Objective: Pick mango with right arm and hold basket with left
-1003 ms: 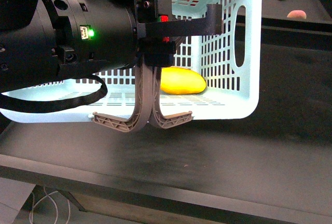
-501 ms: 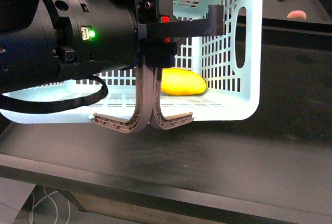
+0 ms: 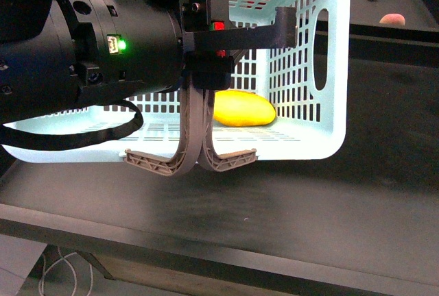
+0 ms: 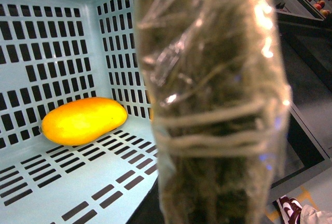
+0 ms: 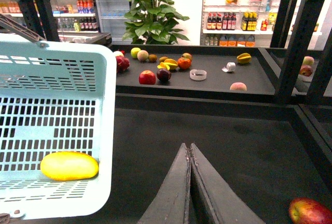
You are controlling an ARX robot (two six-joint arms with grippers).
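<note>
With its two grey fingers at the basket [image 3: 329, 70], pinched together and hanging beneath the wrist, looks a thin hold for the left gripper [image 3: 203, 77]: liable to slip or twist under a swinging load. Right against the left wrist camera, a blurred plastic-wrapped column [image 4: 218, 105], too close to identify, blocking much of that view. Nothing in the right gripper [image 5: 190, 182], pressed fully closed and pointing out over the dark table [image 5: 207, 125] beside the basket; well apart from the fruit, so of no use for catching a runaway. Basket itself tipped, mouth toward the robot, light-blue slotted walls all round; lower rim either resting on the table or hanging just above it, impossible to tell which. Inside already, the mango [image 3: 243, 109], lying on the lowest slotted surface, close against the grid wall at the back, well in from the open rim. Main danger, judging by that tilt: a further tip forward or a jolt, then a roll out over the low lip onto the table. Smooth oval skin, nothing in the way to stop it. Second danger: a sweep of the closed right jaws into the basket's side, spinning it. Further off, a lone red fruit [image 5: 310, 211] on the table near the right arm, easy to nudge. Farthest back, a shelf [image 5: 218, 86] of mixed fruit and a potted plant [image 5: 155, 19]: lookalikes there, not to be mistaken for the target.
</note>
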